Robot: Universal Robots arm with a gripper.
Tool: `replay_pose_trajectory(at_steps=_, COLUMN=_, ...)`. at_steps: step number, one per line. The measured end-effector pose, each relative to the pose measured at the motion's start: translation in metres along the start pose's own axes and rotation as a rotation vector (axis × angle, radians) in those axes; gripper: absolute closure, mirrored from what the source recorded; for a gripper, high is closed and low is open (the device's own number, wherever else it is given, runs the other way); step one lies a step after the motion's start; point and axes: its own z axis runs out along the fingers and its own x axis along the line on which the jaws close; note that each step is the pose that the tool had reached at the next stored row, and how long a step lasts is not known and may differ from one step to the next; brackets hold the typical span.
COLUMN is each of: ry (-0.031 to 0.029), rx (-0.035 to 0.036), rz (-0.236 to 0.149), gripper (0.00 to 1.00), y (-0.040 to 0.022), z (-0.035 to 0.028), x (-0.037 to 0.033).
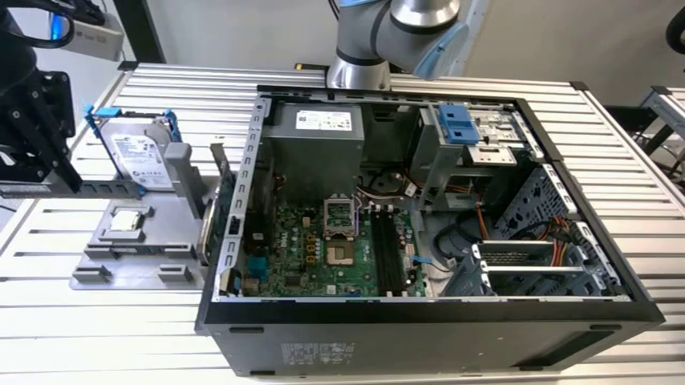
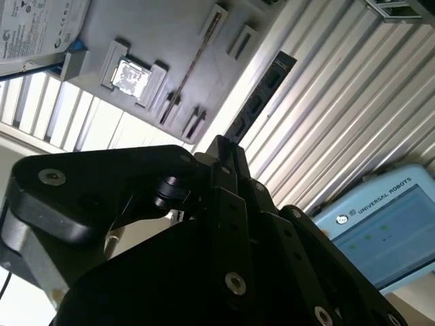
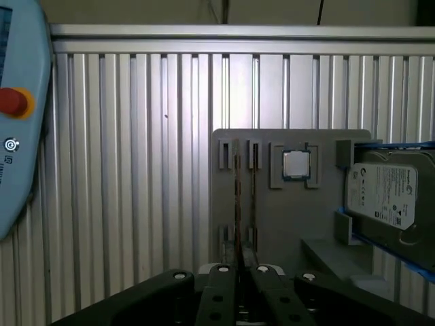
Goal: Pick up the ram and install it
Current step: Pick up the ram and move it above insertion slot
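Note:
My gripper [image 2: 224,146] is shut on one end of the ram [image 2: 262,95], a long, narrow dark stick with black chips that juts out from the fingertips over the ribbed metal table. In the first wrist view the ram [image 3: 237,197] shows edge-on as a thin line rising from the gripper [image 3: 239,268] across the grey holder [image 3: 292,224]. In the exterior view the gripper [image 1: 48,160] hangs at the far left, above the holder [image 1: 139,249] and away from the open computer case. The black motherboard slots [image 1: 387,249] lie inside the case, right of the processor socket.
The holder carries a square silver processor chip [image 3: 296,164] and a hard drive in a blue frame [image 1: 139,156]. A second thin stick [image 3: 253,190] stands edge-on in the holder's slots. A light-blue teach pendant [image 2: 380,224] lies on the table. The case walls [image 1: 230,241] rise around the motherboard.

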Motion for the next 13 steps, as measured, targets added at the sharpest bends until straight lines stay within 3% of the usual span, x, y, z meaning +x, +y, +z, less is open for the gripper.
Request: replay_pose_trajectory(at_steps=13, ry=0.0, rx=0.0001, rz=0.0, gripper=1.0, y=0.0001, z=-0.0114, x=-0.0002)
